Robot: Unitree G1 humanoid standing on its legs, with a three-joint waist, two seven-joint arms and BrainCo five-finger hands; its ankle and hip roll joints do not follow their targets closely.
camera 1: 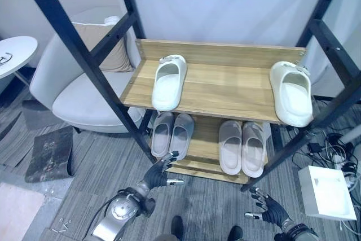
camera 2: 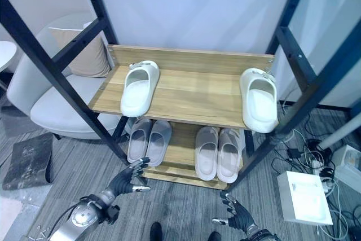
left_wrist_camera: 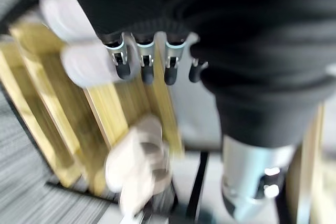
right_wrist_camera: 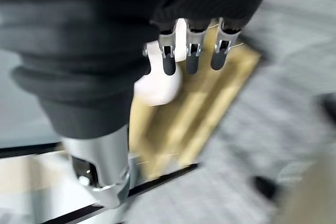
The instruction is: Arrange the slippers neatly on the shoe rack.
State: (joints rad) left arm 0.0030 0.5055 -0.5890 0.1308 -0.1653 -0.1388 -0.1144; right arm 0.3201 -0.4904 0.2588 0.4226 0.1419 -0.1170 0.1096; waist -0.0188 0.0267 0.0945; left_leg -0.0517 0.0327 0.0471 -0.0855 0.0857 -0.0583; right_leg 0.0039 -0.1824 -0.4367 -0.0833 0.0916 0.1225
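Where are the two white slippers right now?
Both sit on the top shelf, far apart: one white slipper at its left, the other white slipper at its right edge.

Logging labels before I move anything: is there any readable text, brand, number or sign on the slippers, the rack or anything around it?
No readable text anywhere.
White slippers on the top shelf: small fittings near the toes, no legible lettering.
Grey slippers on the lower shelf: no print visible.
White box on the floor: a faint mark, too small to read.
Wooden shoe rack: no label visible.
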